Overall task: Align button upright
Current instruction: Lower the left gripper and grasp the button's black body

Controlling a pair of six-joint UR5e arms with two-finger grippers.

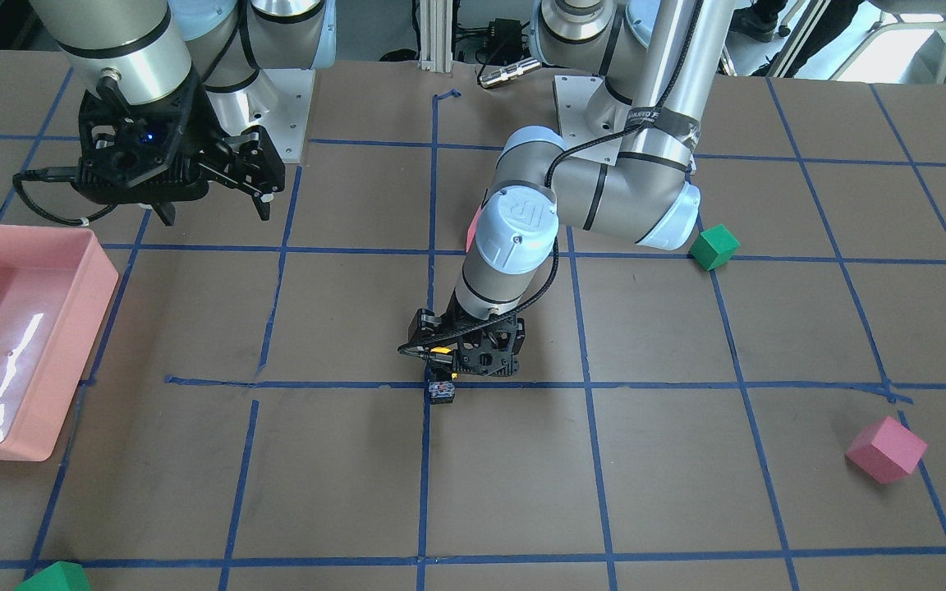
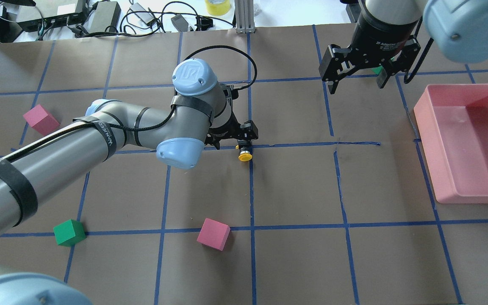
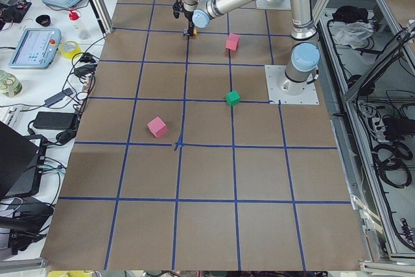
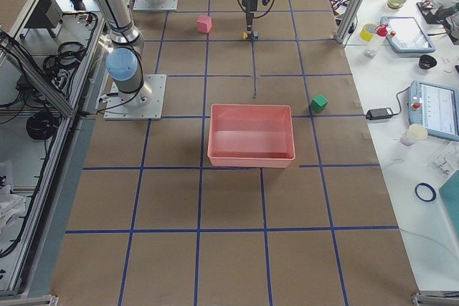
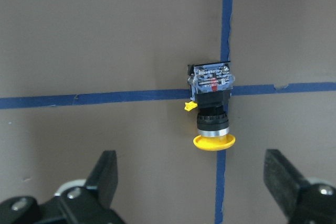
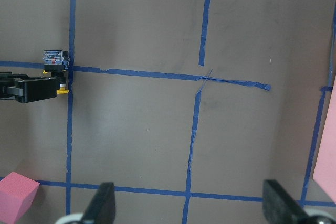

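The button (image 5: 211, 106) lies on its side at a blue tape crossing, its yellow cap (image 5: 213, 141) towards the robot and its base block (image 5: 210, 77) away from it. It also shows in the overhead view (image 2: 244, 153) and the front view (image 1: 440, 390). My left gripper (image 5: 191, 187) is open and empty, low over the table, with the button just ahead of its spread fingers (image 5: 105, 174); it also shows in the overhead view (image 2: 239, 133). My right gripper (image 2: 356, 78) hangs open and empty, high over the far right of the table, well away from the button.
A pink bin (image 2: 468, 140) stands at the right edge. Pink foam cubes (image 2: 213, 234) (image 2: 40, 119) and a green cube (image 2: 69, 232) lie on the left half. Another green cube (image 2: 378, 70) sits behind the right gripper. Cables and gear lie past the far edge.
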